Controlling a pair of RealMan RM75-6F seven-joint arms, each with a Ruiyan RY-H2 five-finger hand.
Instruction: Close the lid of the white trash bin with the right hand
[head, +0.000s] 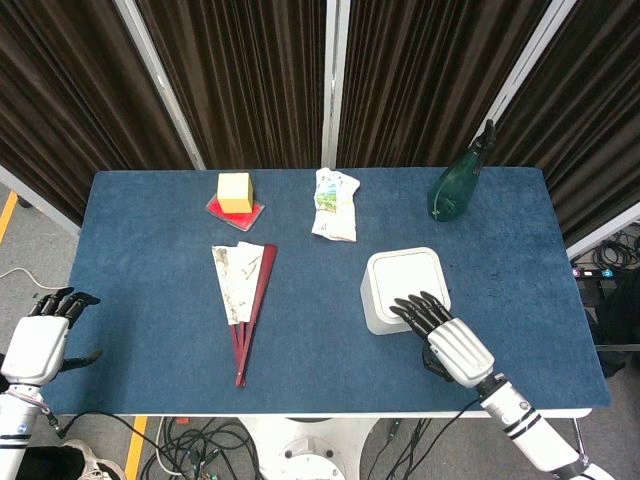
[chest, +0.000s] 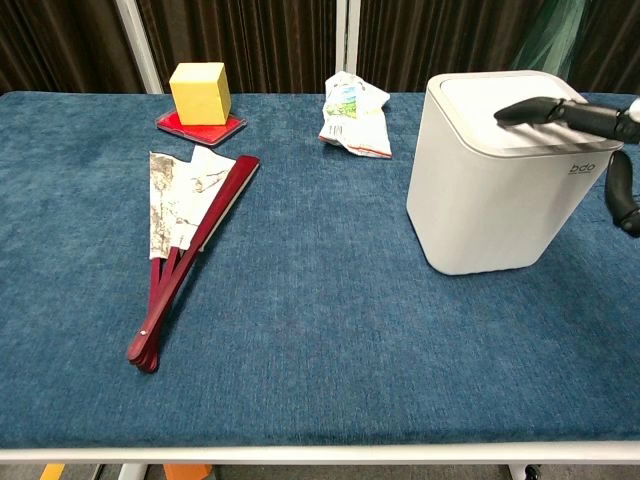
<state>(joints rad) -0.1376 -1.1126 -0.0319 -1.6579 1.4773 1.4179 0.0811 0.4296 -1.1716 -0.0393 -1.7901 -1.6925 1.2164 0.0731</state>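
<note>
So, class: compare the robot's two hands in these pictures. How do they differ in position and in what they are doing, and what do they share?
The right hand reaches over the table, while the left hand hangs off its left edge. The right hand's fingertips lie flat at the closed lid of the white trash bin; the left hand touches nothing. Both are white with dark fingers and hold nothing.

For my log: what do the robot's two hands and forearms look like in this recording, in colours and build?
Both match in colour. The right hand has a white, ribbed back shell, the left a smooth white one, and both have slim black fingers. The right wrist narrows to a silver-grey cuff with a dark band, then a white tubular forearm. The left forearm is also white, mostly cut off by the frame. Black bands can be made out on them.
</note>
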